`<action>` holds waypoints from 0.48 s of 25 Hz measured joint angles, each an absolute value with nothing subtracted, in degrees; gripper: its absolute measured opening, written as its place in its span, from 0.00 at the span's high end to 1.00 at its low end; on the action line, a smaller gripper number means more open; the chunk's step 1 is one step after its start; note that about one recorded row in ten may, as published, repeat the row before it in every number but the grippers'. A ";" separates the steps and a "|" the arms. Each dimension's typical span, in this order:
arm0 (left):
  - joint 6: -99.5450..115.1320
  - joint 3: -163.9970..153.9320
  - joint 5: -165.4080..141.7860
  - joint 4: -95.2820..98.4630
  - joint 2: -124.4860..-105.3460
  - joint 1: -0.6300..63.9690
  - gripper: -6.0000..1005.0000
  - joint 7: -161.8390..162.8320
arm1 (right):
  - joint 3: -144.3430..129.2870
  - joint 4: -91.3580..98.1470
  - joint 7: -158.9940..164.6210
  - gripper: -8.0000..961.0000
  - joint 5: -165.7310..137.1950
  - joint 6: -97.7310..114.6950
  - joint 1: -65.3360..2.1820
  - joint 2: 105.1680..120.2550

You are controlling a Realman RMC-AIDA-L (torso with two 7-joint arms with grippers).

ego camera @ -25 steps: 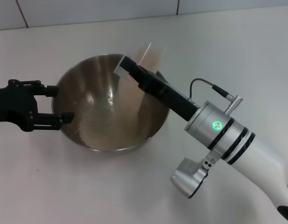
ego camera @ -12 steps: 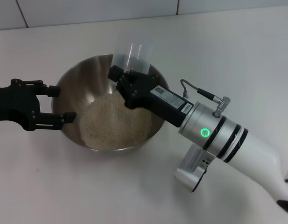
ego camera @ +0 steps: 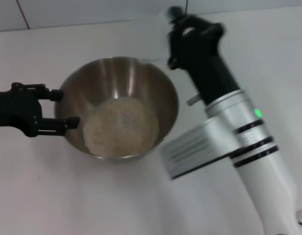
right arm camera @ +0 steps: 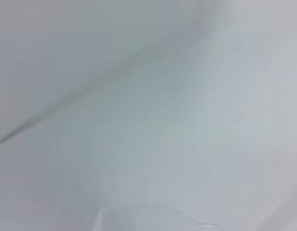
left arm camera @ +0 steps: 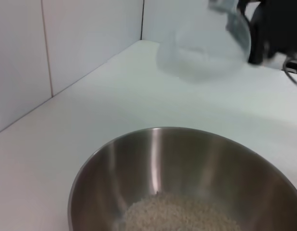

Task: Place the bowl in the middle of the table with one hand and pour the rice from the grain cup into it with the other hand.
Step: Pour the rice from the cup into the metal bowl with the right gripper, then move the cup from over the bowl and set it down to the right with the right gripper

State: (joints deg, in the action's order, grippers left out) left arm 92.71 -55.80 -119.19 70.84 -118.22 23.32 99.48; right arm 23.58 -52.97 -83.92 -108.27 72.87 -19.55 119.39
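The steel bowl stands on the white table and holds a heap of rice. It also shows in the left wrist view, with the rice at its bottom. My left gripper is open, both fingertips over the bowl's left edge. My right gripper is raised behind the bowl's back right rim. It is shut on the clear grain cup, which looks empty. The cup hardly shows in the head view. Its rim shows in the right wrist view.
A tiled wall runs along the table's back edge, also in the left wrist view. My right arm crosses the table to the right of the bowl.
My right gripper has lifted the cup away from over the bowl, up and to the back right. The rice now lies heaped in the bowl. The left gripper has not moved.
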 joint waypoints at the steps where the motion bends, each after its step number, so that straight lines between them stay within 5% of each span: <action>1: 92.71 -55.80 -119.19 70.84 -118.22 23.32 0.20 99.48 | 25.84 -53.30 -76.16 0.95 -108.54 72.88 -18.06 119.35; 5: 92.50 -55.69 -118.90 70.85 -118.22 23.37 0.20 99.19 | 33.55 -46.96 -45.79 0.95 -109.22 71.88 -15.29 119.10; 12: 92.40 -55.78 -118.90 70.67 -118.20 23.45 0.20 99.09 | 34.83 -27.12 -14.48 0.95 -109.90 61.33 -21.10 119.12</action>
